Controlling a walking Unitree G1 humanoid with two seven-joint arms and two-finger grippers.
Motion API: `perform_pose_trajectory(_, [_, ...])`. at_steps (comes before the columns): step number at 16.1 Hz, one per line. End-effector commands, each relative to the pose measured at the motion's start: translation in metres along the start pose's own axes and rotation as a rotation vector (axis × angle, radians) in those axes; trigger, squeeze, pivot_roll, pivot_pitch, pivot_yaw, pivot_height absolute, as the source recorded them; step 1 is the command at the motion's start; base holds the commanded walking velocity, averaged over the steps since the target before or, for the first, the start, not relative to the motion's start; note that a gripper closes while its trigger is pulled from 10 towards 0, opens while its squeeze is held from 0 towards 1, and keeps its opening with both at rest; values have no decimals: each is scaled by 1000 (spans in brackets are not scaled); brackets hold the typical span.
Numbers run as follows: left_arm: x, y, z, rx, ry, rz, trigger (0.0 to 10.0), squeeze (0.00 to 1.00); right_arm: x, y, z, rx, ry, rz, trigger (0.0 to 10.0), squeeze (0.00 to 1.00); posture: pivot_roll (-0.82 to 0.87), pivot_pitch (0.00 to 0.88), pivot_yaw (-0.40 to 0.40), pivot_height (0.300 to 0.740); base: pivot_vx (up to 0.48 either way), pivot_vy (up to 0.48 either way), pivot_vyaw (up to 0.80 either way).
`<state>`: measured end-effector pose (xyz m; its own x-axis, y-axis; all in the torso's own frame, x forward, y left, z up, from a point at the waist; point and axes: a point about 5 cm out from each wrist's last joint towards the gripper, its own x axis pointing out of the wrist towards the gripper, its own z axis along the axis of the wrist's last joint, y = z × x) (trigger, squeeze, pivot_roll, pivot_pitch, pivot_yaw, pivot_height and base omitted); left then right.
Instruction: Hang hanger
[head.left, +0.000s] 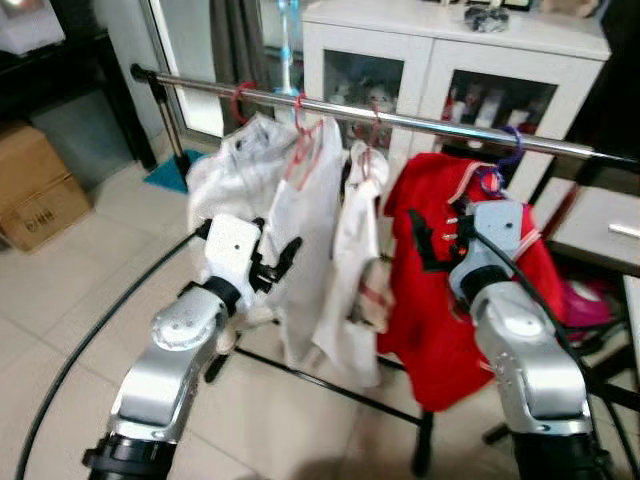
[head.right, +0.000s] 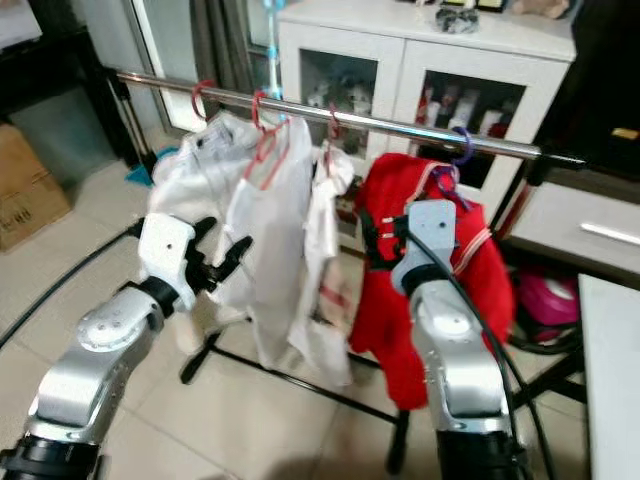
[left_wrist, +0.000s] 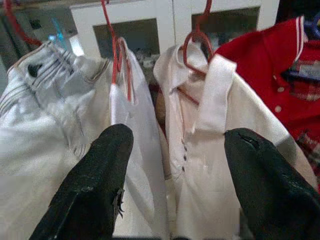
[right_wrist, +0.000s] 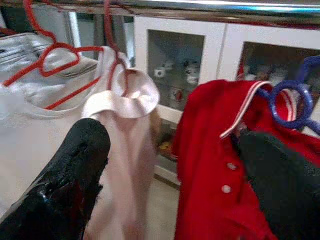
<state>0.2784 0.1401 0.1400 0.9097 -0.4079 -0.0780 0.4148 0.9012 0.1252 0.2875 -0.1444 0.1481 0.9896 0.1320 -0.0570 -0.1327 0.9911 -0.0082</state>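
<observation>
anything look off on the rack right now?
Mostly tidy. The red shirt hangs bunched and lopsided on its blue hanger, collar pulled to one side. The white garments on red hangers hang straight from the rail. Both grippers' fingers are open, empty.

A shiny metal clothes rail (head.left: 420, 122) on a black frame carries three red wire hangers (head.left: 300, 115) with white garments (head.left: 300, 230) and a blue hanger (head.left: 505, 150) holding a red polo shirt (head.left: 430, 300).

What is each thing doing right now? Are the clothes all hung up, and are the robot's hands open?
Red shirt: hanging from the rail on a blue hanger.
White clothes: hanging on red hangers.
Left gripper: open, empty.
Right gripper: open, empty, at the red shirt.
Cabinet doors: closed.
</observation>
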Motion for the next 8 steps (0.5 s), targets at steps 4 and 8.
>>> perform_pose_trajectory(4, [2, 2, 2, -50, -22, 31, 10000, 0, -1, -7, -7, -97, 40, -55, 10000, 0, -77, 0, 28, 740, 0, -153, 0])
perform_pose_trajectory(8, [4, 2, 11, -66, -85, 13, 10000, 0, -1, 6, -8, 20, 43, 17, 10000, 0, -71, 0, 26, 740, 0, 0, -105])
